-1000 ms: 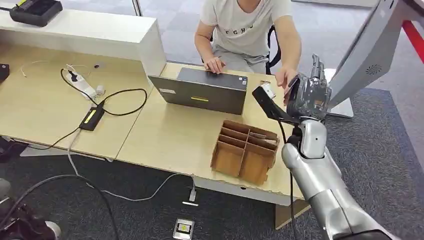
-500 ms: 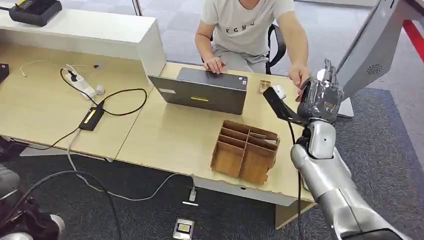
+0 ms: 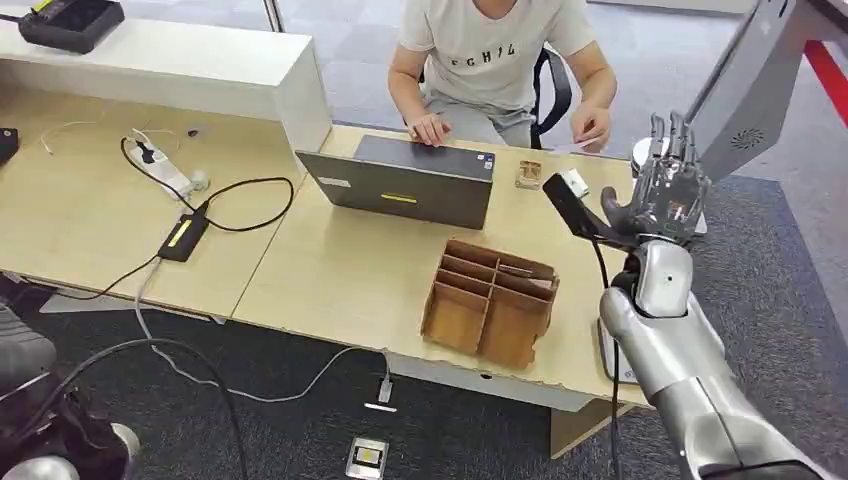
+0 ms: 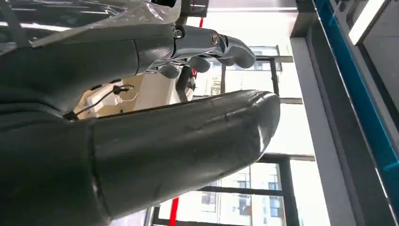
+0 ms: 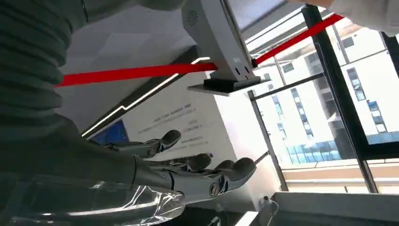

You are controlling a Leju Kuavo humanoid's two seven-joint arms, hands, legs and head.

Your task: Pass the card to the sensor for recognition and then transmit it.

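Pale wood desk (image 3: 330, 270) over dark carpet, cables trailing off its front edge. On it, left to right: a white power strip (image 3: 172, 172), a black adapter (image 3: 182, 237), a grey laptop (image 3: 405, 181) and a brown cardboard divider box (image 3: 490, 300). Behind the laptop sits a person (image 3: 495, 55), face cut off, whose hand (image 3: 592, 128) holds a thin pale card (image 3: 570, 147), hard to make out. The right robot hand (image 3: 672, 185) is raised, fingers spread, holding nothing. The left robot hand (image 4: 207, 49) has straight fingers, nothing in them.
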